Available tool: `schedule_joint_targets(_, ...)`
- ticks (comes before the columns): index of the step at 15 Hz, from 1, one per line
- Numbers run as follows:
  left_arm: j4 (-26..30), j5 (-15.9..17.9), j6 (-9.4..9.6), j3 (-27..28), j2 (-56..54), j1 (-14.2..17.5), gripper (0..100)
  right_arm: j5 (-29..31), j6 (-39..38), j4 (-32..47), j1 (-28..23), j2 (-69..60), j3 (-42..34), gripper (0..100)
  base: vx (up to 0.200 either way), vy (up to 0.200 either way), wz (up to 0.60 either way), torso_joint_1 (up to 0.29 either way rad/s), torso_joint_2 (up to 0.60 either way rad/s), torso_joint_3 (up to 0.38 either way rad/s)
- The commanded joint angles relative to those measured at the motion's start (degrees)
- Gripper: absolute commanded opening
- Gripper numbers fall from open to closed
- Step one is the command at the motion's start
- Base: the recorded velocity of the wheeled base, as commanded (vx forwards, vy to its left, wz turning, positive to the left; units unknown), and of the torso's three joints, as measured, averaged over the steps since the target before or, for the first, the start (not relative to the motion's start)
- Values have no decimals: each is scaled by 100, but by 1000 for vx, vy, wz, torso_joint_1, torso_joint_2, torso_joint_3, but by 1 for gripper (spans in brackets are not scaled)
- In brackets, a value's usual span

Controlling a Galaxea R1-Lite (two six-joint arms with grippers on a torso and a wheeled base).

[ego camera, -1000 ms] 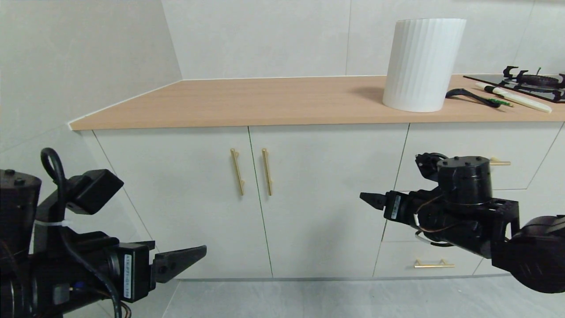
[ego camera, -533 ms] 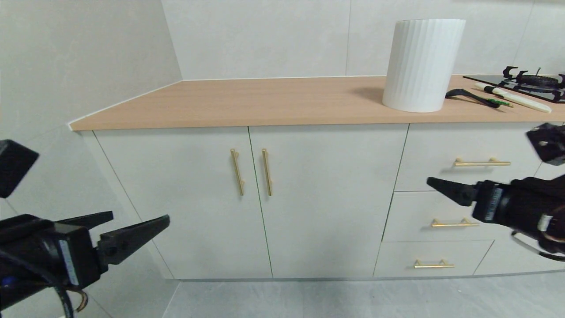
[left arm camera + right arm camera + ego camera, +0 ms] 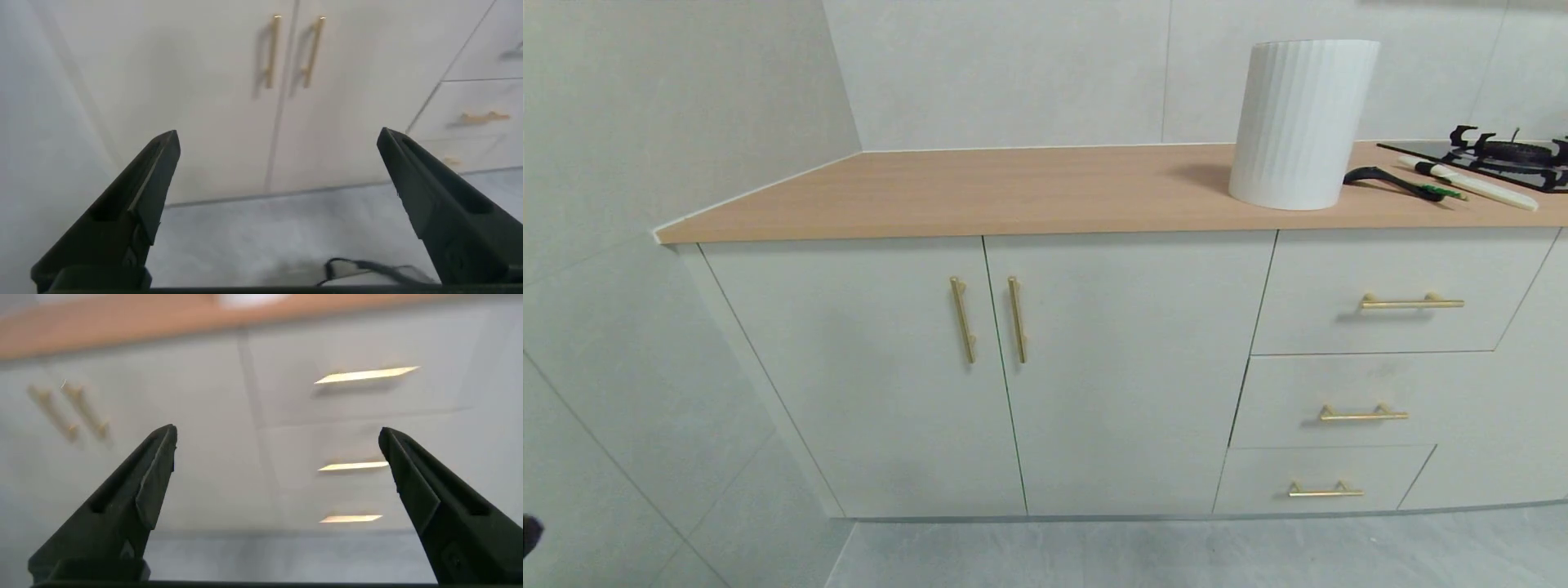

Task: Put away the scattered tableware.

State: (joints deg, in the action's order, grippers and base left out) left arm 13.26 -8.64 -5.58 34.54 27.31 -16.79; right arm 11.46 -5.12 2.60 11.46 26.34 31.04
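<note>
You are holding the left gripper (image 3: pixel 278 135) with its fingers spread wide and nothing between them. Ahead of it the double doors (image 3: pixel 286 98) are standing shut, their two gold handles side by side and well apart from the fingertips. The floor (image 3: pixel 270 237) is stretching from beneath the gripper to the cabinet's foot. The side wall (image 3: pixel 645 163) is meeting the cabinet at the left end of the countertop (image 3: pixel 1013 188), so that edge is hemming you in there.

You are keeping the right gripper (image 3: pixel 278 431) just as wide and empty. It is facing the stack of three drawers (image 3: pixel 359 416), all shut, with the front lip of the countertop running above them.

The tableware is lying up on that countertop, higher than the drawers in front of the right gripper. A black ladle (image 3: pixel 1388 180) is resting just beside the white ribbed holder (image 3: pixel 1298 122), on its right. A pale long utensil (image 3: pixel 1474 184), possibly a knife, though it is too small to tell, is lying past the ladle near the hob (image 3: pixel 1503 151).
</note>
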Motion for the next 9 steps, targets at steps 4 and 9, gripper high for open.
schedule_joint_targets(4,475,12,576,18,-2151,826,100,726,697,962,-496,-2072,-89,100,0,0,0,0,0,0)
schedule_joint_targets(9,475,-322,664,-35,-2370,1529,100,902,846,1085,-1146,-2573,-379,100,0,0,0,0,0,0)
